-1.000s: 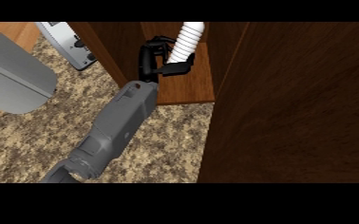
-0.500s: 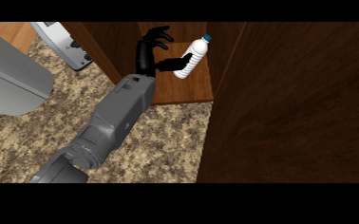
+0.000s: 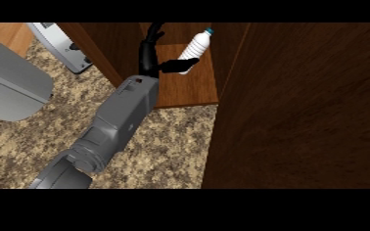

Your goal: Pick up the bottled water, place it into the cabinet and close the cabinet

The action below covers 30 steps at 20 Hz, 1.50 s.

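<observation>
The bottled water (image 3: 196,46), white with a blue cap, stands inside the wooden cabinet on its shelf (image 3: 189,89), leaning slightly to the right. My left hand (image 3: 150,58) is just left of it, fingers straight and pointing into the cabinet. Its thumb (image 3: 173,66) sticks out to the right and meets the bottle's lower end. The hand is open and not wrapped round the bottle. The cabinet door (image 3: 303,107) stands open at the right, a large dark wooden panel. My right hand does not show.
A grey appliance (image 3: 63,46) stands on the speckled stone counter (image 3: 166,147) at the upper left. A larger grey object (image 3: 18,85) sits at the left edge. The cabinet's left wall (image 3: 98,49) runs close beside my forearm.
One second ago my left hand was curled round the bottle. Its fingers have since straightened and let go, and the bottle stays on the shelf.
</observation>
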Each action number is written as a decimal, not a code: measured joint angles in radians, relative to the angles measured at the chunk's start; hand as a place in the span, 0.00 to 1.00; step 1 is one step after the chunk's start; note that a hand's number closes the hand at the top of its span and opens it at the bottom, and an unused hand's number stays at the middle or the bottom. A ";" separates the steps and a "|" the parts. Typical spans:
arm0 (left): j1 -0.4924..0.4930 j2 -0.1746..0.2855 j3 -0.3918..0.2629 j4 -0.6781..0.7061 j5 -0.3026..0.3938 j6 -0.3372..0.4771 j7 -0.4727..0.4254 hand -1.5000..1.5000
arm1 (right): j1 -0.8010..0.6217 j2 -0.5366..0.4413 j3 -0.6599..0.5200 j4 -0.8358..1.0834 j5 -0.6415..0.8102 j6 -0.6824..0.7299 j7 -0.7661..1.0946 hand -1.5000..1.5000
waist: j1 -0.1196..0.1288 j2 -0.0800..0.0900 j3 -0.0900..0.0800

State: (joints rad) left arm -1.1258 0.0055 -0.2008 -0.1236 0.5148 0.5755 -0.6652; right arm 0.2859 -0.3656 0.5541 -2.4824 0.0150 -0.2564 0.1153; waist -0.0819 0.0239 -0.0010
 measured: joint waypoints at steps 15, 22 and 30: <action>-0.039 -0.005 0.028 -0.035 0.004 -0.212 -0.044 0.00 | -0.012 0.008 -0.030 0.003 -0.015 0.014 0.010 0.00 | 0.012 -0.004 0.000; -0.021 -0.005 0.015 -0.128 0.046 -0.359 -0.013 0.00 | -0.001 0.006 -0.043 0.001 -0.015 0.015 0.014 0.00 | 0.030 -0.016 0.001; 0.147 -0.006 -0.094 -0.376 0.130 -0.375 0.040 1.00 | -0.011 0.014 -0.026 -0.001 -0.008 0.005 0.040 0.00 | 0.062 -0.029 0.001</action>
State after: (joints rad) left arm -0.9786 0.0000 -0.2946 -0.4995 0.6449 0.2001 -0.6253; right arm 0.2749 -0.3519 0.5277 -2.4830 0.0074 -0.2518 0.1555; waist -0.0195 -0.0048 -0.0004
